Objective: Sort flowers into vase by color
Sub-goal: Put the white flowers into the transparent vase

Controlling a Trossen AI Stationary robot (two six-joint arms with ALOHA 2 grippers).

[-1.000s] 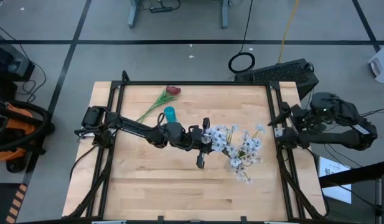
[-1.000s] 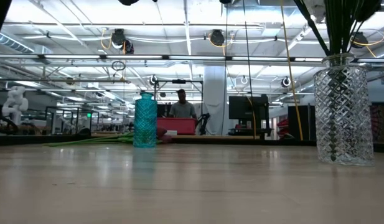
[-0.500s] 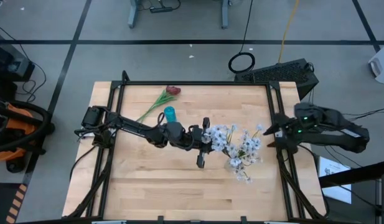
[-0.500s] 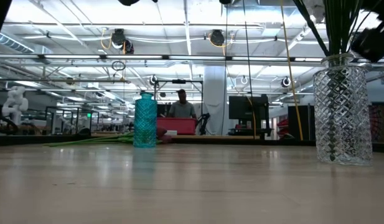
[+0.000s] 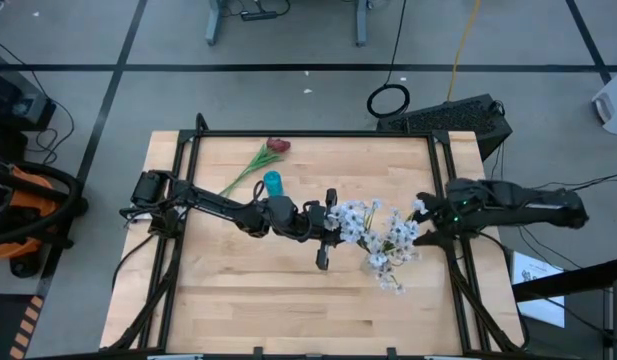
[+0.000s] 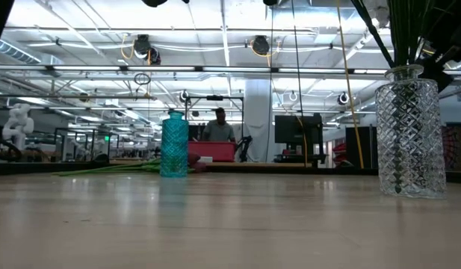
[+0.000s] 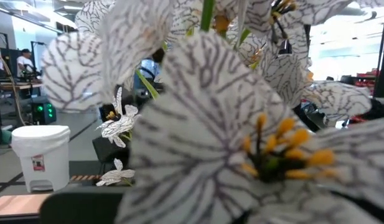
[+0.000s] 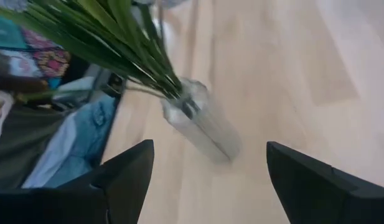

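A bunch of white flowers (image 5: pixel 383 235) stands with its green stems in a clear cut-glass vase (image 6: pixel 409 134) on the right half of the table. A red flower (image 5: pixel 278 146) lies flat on the wood at the far side, beside a small blue vase (image 5: pixel 273 183). My left gripper (image 5: pixel 330 222) is shut and sits high at the bunch's left side, with blossoms (image 7: pixel 241 143) filling its wrist view. My right gripper (image 5: pixel 425 212) is open at the bunch's right side, clear of it. The clear vase (image 8: pixel 201 127) shows ahead of its fingers. My left gripper is shut right against the white blossoms (image 5: pixel 340 215) at the left of the bunch. The blossoms hide its fingertips, so I cannot tell whether it touches or holds a stem.
A black frame (image 5: pixel 308 134) runs along the table's edges. The near third of the wood (image 5: pixel 288 310) is bare. In the low view, a person (image 6: pixel 219 128) stands in the room far behind the table.
My right gripper has moved down and a little left toward the white flowers while its wrist rolled. Its fingers have stayed open.
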